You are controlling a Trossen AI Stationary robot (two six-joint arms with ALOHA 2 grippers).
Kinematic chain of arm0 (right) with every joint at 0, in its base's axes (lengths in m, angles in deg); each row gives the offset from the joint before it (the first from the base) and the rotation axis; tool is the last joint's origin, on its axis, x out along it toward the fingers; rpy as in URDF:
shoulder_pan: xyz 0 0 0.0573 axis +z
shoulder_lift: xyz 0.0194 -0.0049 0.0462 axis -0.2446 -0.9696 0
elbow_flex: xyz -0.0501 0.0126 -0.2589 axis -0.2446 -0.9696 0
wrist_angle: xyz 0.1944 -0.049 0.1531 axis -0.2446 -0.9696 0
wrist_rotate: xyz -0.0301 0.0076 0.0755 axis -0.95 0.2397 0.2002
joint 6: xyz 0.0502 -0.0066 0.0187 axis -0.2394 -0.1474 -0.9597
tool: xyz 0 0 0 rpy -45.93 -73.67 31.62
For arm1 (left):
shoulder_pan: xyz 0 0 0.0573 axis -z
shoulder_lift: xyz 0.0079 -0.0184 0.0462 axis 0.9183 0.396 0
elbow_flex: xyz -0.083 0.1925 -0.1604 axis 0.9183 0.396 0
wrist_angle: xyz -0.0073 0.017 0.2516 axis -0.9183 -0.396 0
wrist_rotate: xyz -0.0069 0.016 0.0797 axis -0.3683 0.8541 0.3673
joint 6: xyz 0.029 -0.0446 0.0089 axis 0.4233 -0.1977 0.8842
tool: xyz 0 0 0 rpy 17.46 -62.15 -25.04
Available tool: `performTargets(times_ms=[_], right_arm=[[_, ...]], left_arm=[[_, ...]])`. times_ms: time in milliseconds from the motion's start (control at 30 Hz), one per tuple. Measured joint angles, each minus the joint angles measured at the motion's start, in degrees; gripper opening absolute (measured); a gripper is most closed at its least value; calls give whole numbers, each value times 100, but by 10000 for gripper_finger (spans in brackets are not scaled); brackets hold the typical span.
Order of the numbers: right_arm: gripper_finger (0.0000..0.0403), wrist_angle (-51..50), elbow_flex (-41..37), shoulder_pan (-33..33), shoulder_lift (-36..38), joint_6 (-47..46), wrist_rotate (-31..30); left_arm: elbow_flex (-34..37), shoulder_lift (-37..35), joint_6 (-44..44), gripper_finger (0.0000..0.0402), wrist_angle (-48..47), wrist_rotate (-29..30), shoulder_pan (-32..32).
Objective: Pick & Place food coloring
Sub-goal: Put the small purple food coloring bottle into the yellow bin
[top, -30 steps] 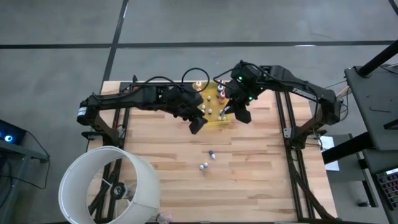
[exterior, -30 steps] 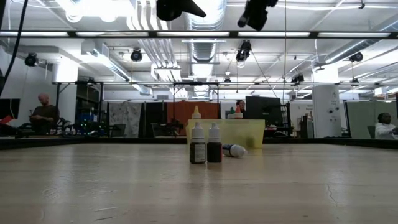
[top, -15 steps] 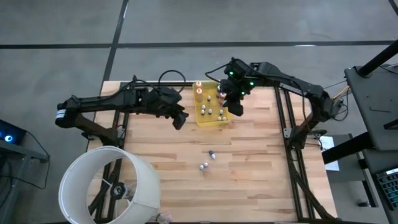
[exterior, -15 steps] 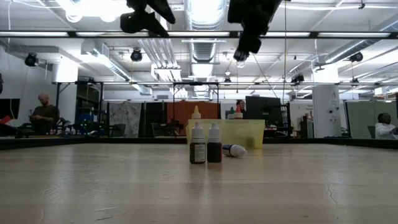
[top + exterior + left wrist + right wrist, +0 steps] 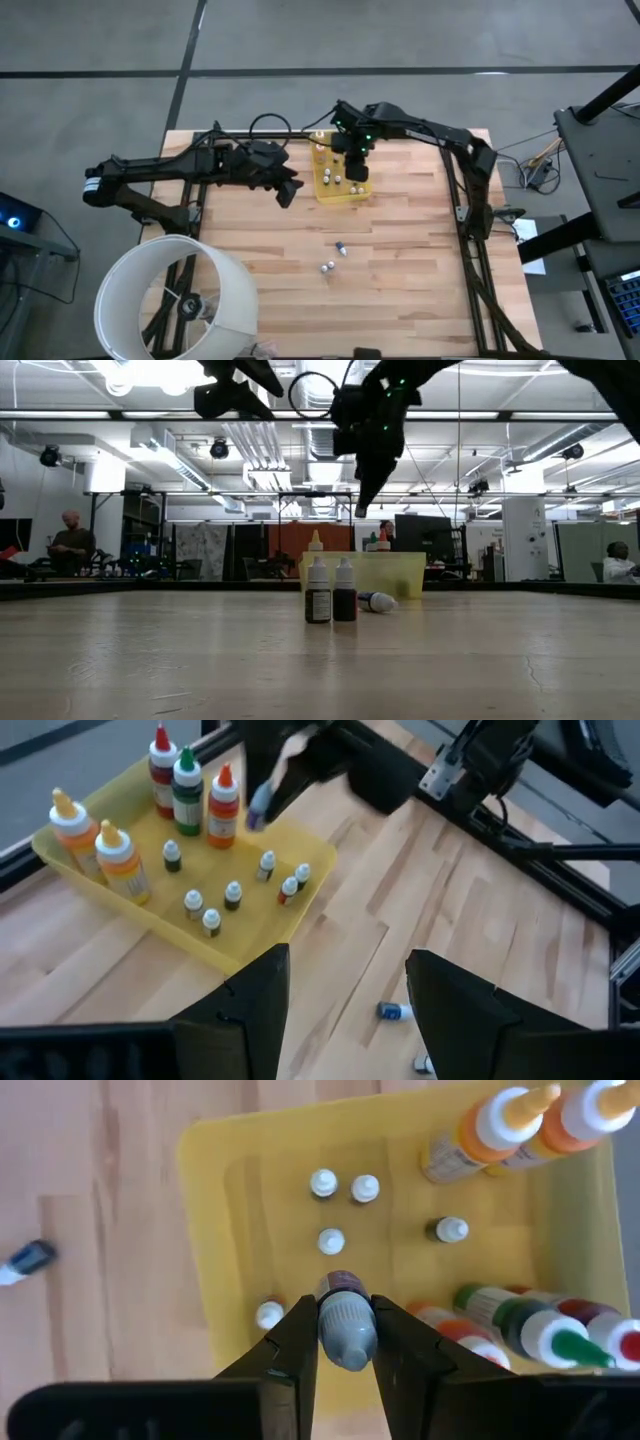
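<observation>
Overhead, your right gripper (image 5: pixel 358 172) hovers over the yellow tray (image 5: pixel 326 190); the left gripper (image 5: pixel 287 192) waits beside it, fingers apart and empty. Level with the table, two small bottles (image 5: pixel 330 591) stand outside. Through the right wrist, your fingers pinch a grey-capped food coloring bottle (image 5: pixel 346 1320); release carelessly and it could topple its neighbours.

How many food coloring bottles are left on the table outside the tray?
3: two upright bottles side by side, one lying bottle right beside them. More could be hidden.
</observation>
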Motion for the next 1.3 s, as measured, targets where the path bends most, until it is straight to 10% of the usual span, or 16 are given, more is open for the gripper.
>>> performTargets(times_ms=[567,1300], right_arm=[[71,5,922,-129,-1390,-109,-302],[70,905,-28,-287,-1424,-813,-289]], left_arm=[[4,0,16,174,102,3,-11],[4,0,12,174,103,125,-13]])
